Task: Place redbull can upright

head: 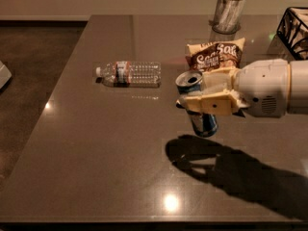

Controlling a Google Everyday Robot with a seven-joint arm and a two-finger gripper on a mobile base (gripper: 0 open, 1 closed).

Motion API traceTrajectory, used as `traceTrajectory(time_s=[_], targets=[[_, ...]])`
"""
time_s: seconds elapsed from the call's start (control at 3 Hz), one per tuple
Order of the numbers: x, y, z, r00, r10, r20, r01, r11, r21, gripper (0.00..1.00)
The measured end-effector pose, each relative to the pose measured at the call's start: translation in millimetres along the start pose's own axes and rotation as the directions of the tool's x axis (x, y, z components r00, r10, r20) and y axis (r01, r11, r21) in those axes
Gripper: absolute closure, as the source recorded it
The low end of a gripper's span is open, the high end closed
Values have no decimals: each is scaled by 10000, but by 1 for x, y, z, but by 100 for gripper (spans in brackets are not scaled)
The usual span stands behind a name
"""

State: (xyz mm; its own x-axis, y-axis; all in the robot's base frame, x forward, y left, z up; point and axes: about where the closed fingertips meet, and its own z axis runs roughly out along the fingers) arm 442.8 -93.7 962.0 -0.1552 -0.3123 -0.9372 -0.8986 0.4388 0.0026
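My gripper [195,96] reaches in from the right over the middle of the dark table [96,148]. It is shut on the redbull can [202,123], a slim blue and silver can with an open silver top. The can hangs in the air, nearly upright with its top leaning left toward the camera. Its shadow lies on the table below and to the right. The cream fingers [211,104] cover the can's middle.
A clear plastic water bottle [129,74] lies on its side left of the gripper. A brown snack bag [216,54] lies behind the gripper. A glass holder [227,13] stands at the back, and a black wire basket [294,30] at the back right edge.
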Motion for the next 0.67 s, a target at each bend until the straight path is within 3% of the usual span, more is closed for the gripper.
traceTrajectory(time_s=[0.33,0.67], targets=[[6,-4,-2,9951,57,988,-58,10000,13,100],[10,-5,-4,9828,-250,1832,253,9997,5,100]])
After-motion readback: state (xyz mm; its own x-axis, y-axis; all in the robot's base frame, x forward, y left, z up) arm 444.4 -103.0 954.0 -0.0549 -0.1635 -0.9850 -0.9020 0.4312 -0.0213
